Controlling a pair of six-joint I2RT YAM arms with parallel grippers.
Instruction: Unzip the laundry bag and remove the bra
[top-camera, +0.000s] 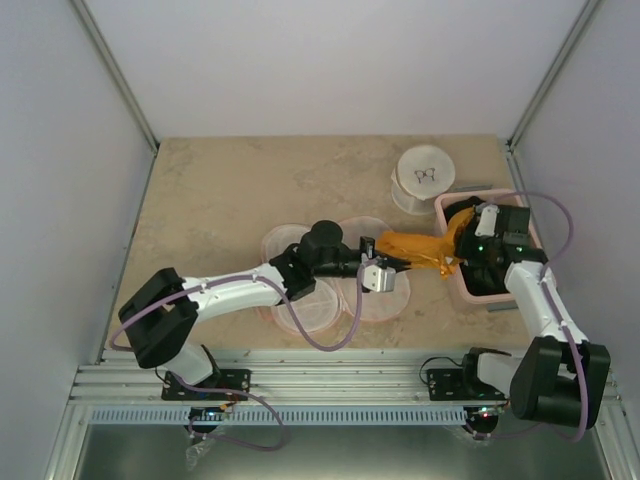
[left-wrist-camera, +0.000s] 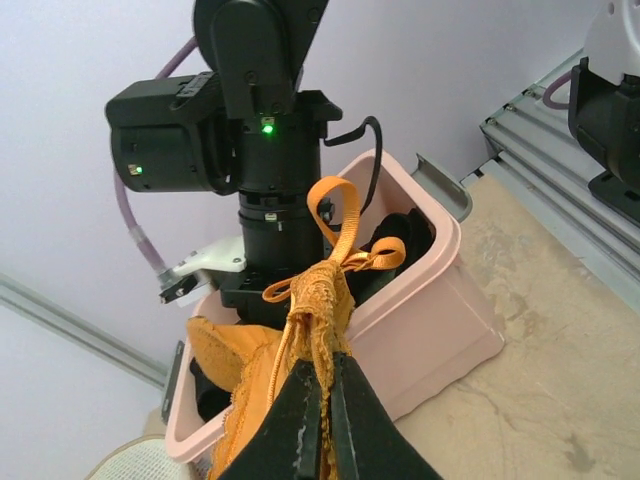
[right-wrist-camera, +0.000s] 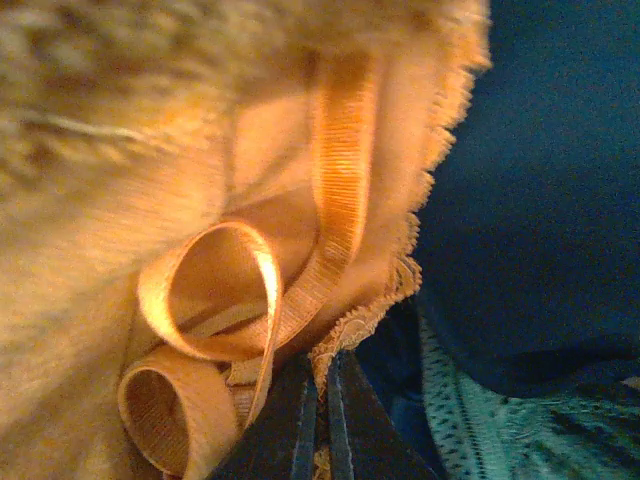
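Note:
The orange-yellow bra (top-camera: 425, 245) hangs stretched between my two grippers, from the middle of the table to the pink basket (top-camera: 452, 285). My left gripper (top-camera: 395, 262) is shut on a bunch of its lace and strap, seen close in the left wrist view (left-wrist-camera: 322, 365). My right gripper (top-camera: 468, 250) is down inside the basket, shut on the bra's lace edge (right-wrist-camera: 322, 368) beside looped straps (right-wrist-camera: 200, 290). The laundry bag (top-camera: 300, 310) lies flat on the table under my left arm, its pink-rimmed lobes spread out.
A dark garment (left-wrist-camera: 400, 240) lies in the pink basket (left-wrist-camera: 440, 330), blue-black in the right wrist view (right-wrist-camera: 540, 200). A white round container (top-camera: 425, 178) stands behind the basket. The right arm (left-wrist-camera: 260, 150) rises at the basket end of the bra. Enclosure walls stand at both sides.

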